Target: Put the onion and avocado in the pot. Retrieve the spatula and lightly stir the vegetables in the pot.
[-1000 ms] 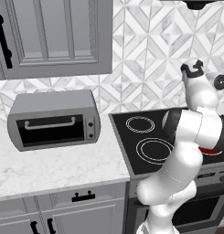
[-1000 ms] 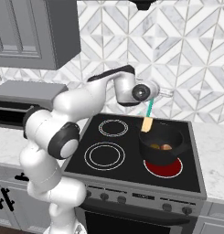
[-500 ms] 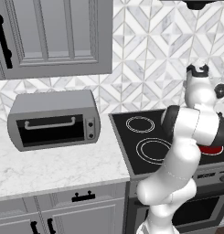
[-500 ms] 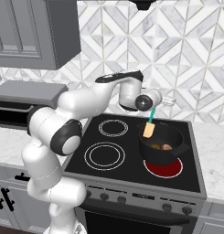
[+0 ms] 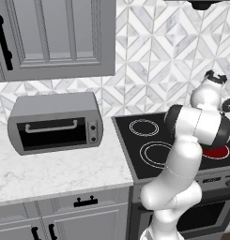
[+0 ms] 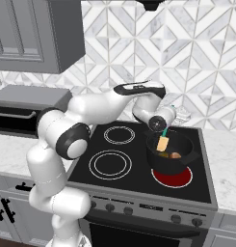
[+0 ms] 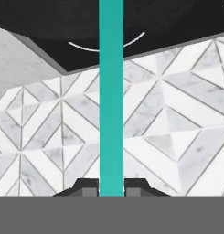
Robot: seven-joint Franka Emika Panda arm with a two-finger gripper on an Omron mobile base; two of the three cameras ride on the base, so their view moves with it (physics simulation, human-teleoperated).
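The gripper (image 6: 163, 126) hangs just above the back rim of the pot (image 6: 170, 153), jaws pinched tight on the teal handle of the spatula (image 6: 163, 141), whose tan blade dips inside the pot just above the onion (image 6: 175, 155) and the dark lump beside it that I take for the avocado (image 6: 163, 154), though it is too small to be sure. The stir looks to be the job in hand, and doing it well means keeping that pinch firm, lowering the blade only to brush the vegetables, and sweeping small slow circles inside the wall. Push too hard or too wide and the pot could slide off its red ring or a vegetable could hop over the rim, so light strokes are the call here.
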